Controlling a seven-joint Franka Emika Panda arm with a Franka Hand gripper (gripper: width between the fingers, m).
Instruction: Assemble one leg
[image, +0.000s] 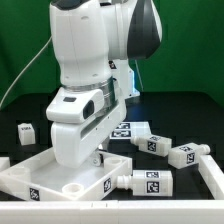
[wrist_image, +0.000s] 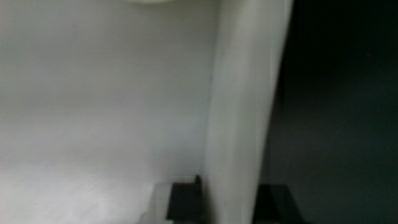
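Observation:
The large white tabletop (image: 38, 176) lies at the front of the exterior view's left, partly under the arm. Several white tagged legs lie on the black table to its right: one (image: 141, 184) just off its front corner and two (image: 128, 128) farther back. My gripper (wrist_image: 231, 196) is down at the tabletop's far rim, and one finger shows there in the exterior view. In the wrist view the tabletop's upright white rim (wrist_image: 249, 100) fills the gap between my two dark fingers (wrist_image: 185, 202). No leg is held.
A small white tagged cube (image: 26, 132) stands on the exterior view's left, behind the tabletop. A white bar (image: 212, 176) lies at the front right edge, and another white piece (image: 5, 162) at the far left. A green wall closes the back.

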